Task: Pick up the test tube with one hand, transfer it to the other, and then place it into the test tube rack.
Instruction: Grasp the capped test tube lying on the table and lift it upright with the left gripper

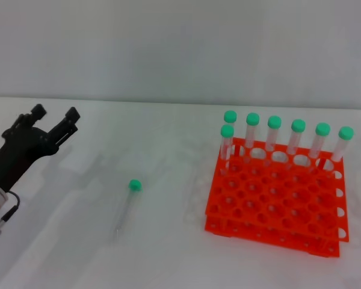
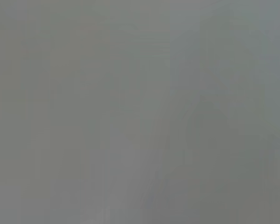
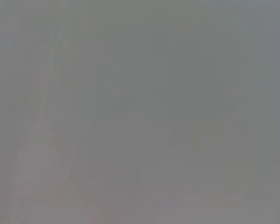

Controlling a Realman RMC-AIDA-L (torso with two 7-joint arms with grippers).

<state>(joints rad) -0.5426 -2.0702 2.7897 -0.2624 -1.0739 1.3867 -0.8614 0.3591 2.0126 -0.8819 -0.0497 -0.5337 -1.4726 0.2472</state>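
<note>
A clear test tube with a green cap point(image 1: 125, 206) lies flat on the white table, cap toward the back, in the head view. My left gripper point(image 1: 55, 114) is black, open and empty, raised at the far left, well to the left of and behind the tube. The orange-red test tube rack point(image 1: 277, 198) stands on the right. My right gripper is out of view. Both wrist views show only plain grey.
Several green-capped tubes point(image 1: 274, 135) stand upright in the rack's back row and one in the left corner point(image 1: 227, 144). The white table point(image 1: 168, 259) runs back to a pale wall.
</note>
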